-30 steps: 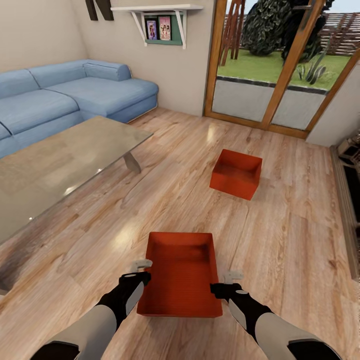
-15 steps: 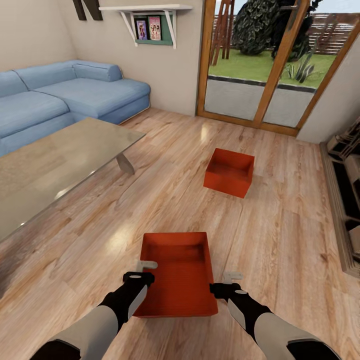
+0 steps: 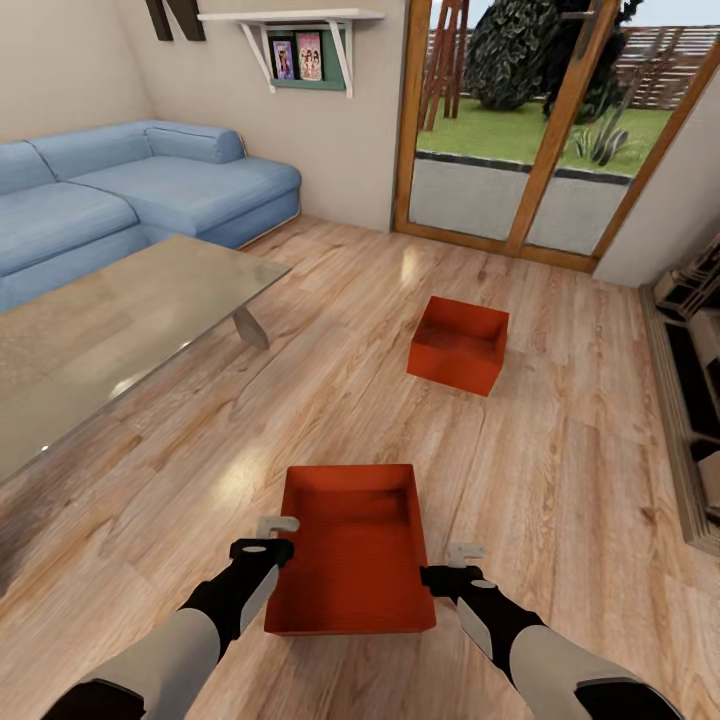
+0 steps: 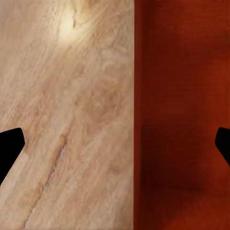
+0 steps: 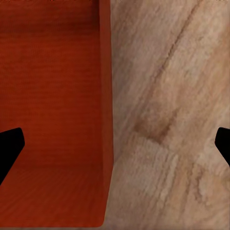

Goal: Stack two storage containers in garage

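Observation:
Two red-orange storage containers sit on the living room's light wood planks. The near one lies between my hands; the far one stands apart toward the glass doors. My left gripper hangs open over the near bin's left wall. In the left wrist view the left gripper has that wall's edge between its spread black fingertips. My right gripper is open at the bin's right wall. The right wrist view shows the right gripper with that wall between its fingertips. Neither hand holds anything.
A glass-topped coffee table stretches along the left, with a blue sofa behind it. Wood-framed glass doors close the far side. A dark shelving unit lines the right edge. Open floor lies between the two bins.
The camera view shifted a second ago, then held still. In the last half second my left gripper slid slightly left, from over the near bin's inside to over its left wall. The right arm stayed put.

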`<state>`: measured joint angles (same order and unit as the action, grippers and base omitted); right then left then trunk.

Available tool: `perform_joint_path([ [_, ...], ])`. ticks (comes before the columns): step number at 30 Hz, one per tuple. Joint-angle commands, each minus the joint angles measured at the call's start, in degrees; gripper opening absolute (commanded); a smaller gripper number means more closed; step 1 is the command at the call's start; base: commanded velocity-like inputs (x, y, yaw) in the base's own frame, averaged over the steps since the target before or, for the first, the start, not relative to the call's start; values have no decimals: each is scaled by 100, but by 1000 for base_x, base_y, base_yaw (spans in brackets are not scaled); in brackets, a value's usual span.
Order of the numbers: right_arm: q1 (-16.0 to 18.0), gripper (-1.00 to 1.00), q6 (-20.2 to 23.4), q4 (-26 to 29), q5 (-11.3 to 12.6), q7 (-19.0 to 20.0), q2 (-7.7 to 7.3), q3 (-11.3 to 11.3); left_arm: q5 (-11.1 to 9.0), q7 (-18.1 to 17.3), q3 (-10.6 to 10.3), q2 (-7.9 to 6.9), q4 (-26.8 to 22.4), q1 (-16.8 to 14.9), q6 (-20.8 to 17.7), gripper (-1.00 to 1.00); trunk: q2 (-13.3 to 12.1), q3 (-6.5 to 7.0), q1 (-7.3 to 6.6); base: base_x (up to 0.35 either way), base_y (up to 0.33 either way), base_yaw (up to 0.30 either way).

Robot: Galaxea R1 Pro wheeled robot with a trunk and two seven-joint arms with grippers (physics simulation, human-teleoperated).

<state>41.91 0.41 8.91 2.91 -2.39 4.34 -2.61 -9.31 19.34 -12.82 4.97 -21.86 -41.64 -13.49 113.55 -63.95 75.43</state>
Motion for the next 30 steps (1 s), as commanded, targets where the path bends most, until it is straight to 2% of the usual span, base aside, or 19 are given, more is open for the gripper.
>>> perform_joint_path([
  [1, 2, 100, 4, 3, 29, -25, 1, -29, -57, 48, -49, -5, -14, -2, -29, 100, 1, -4, -1, 0, 0, 0],
  [30, 2, 100, -14, 5, 30, -29, 7, -29, -53, 123, -54, 23, -60, -2, -31, 100, 42, -22, 21, 0, 0, 0],
])
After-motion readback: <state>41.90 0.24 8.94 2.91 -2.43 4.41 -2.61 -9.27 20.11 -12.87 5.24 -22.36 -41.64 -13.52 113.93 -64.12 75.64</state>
